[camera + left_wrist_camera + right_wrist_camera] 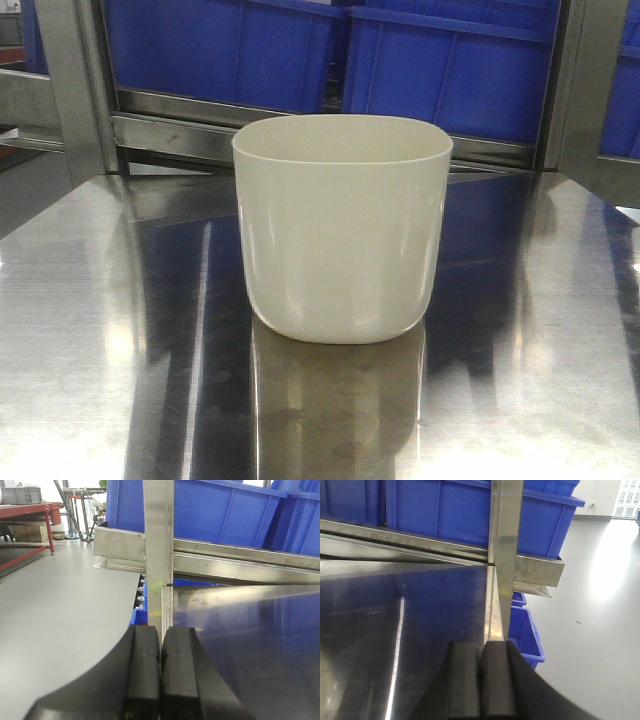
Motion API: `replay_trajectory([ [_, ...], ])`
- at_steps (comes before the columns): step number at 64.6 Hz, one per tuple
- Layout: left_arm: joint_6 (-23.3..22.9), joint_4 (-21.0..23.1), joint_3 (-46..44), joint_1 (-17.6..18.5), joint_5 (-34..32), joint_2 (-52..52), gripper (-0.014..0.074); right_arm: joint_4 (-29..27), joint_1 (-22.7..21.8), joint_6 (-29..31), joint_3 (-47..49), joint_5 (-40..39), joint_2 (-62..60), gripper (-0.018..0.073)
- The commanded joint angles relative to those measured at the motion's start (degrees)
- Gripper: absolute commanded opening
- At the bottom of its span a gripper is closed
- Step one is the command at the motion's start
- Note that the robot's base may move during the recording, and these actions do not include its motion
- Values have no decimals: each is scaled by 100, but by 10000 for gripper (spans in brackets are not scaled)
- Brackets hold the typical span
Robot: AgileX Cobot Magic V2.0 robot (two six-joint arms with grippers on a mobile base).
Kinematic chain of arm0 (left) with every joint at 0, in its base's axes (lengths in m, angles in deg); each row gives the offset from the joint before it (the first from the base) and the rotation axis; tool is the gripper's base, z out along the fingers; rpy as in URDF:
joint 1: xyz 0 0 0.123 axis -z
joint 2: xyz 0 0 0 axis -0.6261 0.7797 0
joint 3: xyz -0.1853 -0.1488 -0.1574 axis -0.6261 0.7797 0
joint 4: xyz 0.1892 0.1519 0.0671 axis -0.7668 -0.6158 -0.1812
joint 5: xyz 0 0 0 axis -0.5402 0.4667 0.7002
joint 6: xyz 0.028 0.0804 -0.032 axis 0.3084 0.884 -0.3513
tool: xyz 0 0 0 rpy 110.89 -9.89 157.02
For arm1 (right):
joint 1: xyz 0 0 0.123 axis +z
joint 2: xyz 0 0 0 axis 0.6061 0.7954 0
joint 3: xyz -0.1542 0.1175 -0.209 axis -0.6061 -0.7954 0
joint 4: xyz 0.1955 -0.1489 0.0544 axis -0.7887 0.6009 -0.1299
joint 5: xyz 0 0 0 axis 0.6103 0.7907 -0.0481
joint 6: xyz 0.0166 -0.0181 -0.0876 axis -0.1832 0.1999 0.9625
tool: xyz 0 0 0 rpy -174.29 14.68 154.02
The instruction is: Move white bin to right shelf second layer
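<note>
Cream-white and glossy, the bin (342,230) stood upright on the steel table (90,350) well short of its back edge, while the left gripper (160,672) and right gripper (481,680) hung at its side edges, jaws pressed together on nothing, so 1 should probably open wide and pinch the rim.

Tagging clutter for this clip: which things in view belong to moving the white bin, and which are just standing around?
Job: white bin, upright on the steel tabletop; both arms' jaws, closed and empty.
Bystanders: blue crates on the rack behind; red-framed bench.
</note>
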State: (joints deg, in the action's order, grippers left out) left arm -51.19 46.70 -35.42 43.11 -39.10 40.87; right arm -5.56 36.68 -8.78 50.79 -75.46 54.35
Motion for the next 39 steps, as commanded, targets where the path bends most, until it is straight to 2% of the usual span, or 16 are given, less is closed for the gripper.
replay_trajectory([
  [1,-27,36,211,23,-452,-92,85,-15,0,61,91,-489,-115,48],
  [39,-27,36,211,23,-452,-92,85,-15,0,61,91,-543,-115,48],
])
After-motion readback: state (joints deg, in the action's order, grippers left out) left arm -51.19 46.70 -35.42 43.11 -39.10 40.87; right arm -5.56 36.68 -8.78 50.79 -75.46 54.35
